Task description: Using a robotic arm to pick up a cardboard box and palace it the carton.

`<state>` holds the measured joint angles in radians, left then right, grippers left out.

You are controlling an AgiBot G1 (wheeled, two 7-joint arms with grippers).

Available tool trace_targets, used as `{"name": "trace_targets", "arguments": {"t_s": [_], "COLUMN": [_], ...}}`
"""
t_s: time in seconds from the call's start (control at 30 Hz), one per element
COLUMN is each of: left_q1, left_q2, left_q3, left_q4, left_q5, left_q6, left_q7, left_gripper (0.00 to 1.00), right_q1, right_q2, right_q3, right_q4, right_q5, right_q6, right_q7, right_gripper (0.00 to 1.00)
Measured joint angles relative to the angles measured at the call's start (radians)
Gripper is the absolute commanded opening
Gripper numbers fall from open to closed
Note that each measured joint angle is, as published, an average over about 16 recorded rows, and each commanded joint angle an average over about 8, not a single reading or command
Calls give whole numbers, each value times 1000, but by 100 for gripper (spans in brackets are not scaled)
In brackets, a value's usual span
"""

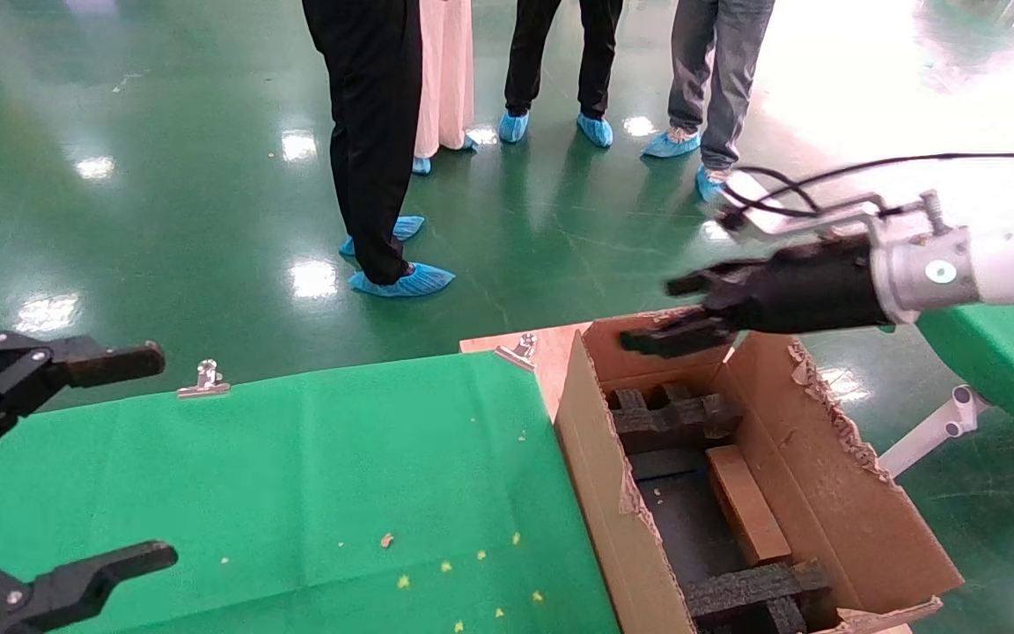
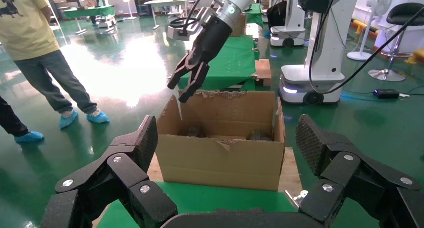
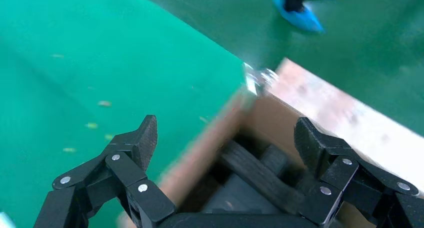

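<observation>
The large carton (image 1: 833, 493) with ragged flaps stands open at the right end of the green table (image 1: 296, 493). Black foam blocks (image 1: 674, 418) pad its far and near ends. The small flat cardboard box (image 1: 746, 511) lies inside it, along the right wall between the foam. My right gripper (image 1: 670, 313), on the white arm, is open and empty above the carton's far end. The right wrist view shows its open fingers (image 3: 142, 140) over the carton wall (image 3: 200, 153) and foam (image 3: 255, 173). My left gripper (image 1: 76, 458) is open and empty at the table's left edge, facing the carton (image 2: 220, 158).
Several people stand on the green floor beyond the table (image 1: 375, 150). Metal clips (image 1: 206, 379) hold the cloth at the far edge. A wooden board (image 1: 551, 348) lies under the carton. Another green table (image 1: 1009, 352) is at the right. A white robot base (image 2: 320, 68) stands behind the carton.
</observation>
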<state>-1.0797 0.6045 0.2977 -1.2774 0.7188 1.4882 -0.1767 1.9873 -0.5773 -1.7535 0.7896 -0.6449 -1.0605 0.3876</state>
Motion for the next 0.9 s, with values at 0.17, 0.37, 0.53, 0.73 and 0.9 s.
{"name": "trace_targets", "arguments": {"t_s": [0.17, 0.37, 0.53, 0.73, 0.9], "left_q1": [0, 0, 0, 0, 0], "left_q2": [0, 0, 0, 0, 0], "left_q3": [0, 1, 1, 1, 1], "left_q4": [0, 0, 0, 0, 0], "left_q5": [0, 0, 0, -1, -1], "left_q6": [0, 0, 0, 0, 0], "left_q7": [0, 0, 0, 1, 1], "left_gripper": [100, 100, 100, 100, 100], "right_q1": [-74, -180, -267, -372, -433], "right_q2": [-3, -7, -10, -14, -16], "right_q3": [120, 290, 431, 602, 700], "right_q4": [40, 97, 145, 202, 235], "right_q5": [-7, -17, -25, -35, -41], "right_q6": [-35, -86, -127, -178, -207], "right_q7": [-16, -39, -59, -82, -95], "right_gripper": [100, 100, 100, 100, 100]}}
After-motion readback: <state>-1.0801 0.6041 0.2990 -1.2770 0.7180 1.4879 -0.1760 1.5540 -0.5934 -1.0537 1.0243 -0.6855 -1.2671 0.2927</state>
